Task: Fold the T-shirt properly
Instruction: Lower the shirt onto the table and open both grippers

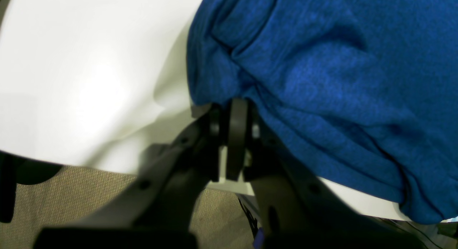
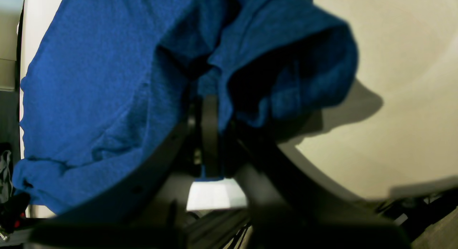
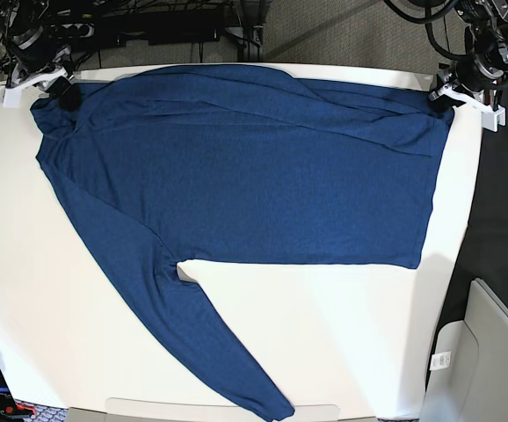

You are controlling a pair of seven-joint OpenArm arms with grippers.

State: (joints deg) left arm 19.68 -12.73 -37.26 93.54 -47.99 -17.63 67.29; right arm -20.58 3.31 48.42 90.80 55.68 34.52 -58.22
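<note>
The big blue T-shirt (image 3: 254, 167) lies flat on the white table (image 3: 359, 334), along its far edge. One sleeve reaches the near edge. The left gripper (image 1: 234, 111) pinches one far corner of it. The right gripper (image 2: 209, 109) pinches the other.

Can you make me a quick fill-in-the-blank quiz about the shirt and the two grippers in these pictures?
1. The T-shirt lying on the table is ____ in colour.
2. In the base view, one long ____ of the garment trails toward the near table edge.
3. The left gripper is ____ on the fabric's edge.
4. The right gripper grips the shirt at a far ____ of the table.

Missing words: blue; sleeve; shut; corner
</note>
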